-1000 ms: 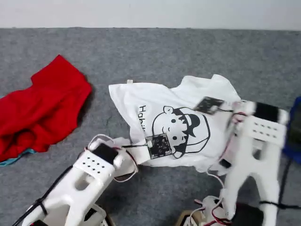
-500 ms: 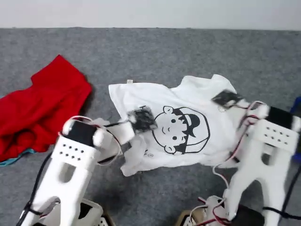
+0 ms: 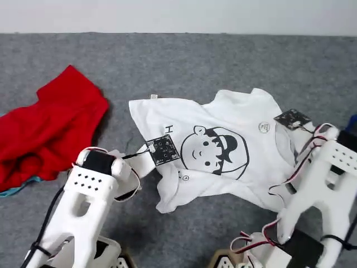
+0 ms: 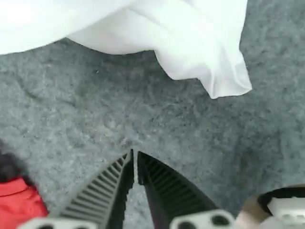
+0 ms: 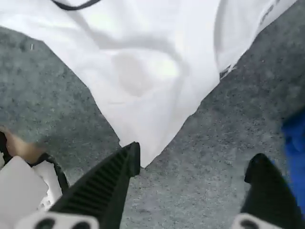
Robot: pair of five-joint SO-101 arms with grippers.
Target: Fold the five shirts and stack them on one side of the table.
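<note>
White short-sleeved cotton shirt (image 3: 223, 151) with black cartoon print lay face-up, near hem bunched, mid grey felt-covered desk (image 3: 223, 61); left end effector (image 4: 133, 164) closed, empty, beside it; right end effector (image 5: 195, 158) agape over one corner; risk: bunched hem probably folding crooked.

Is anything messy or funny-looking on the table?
Yes. The white shirt lies crooked, and its edge nearest the arms is bunched and flipped over instead of flat. The red shirt sits crumpled in a heap, not folded.
</note>
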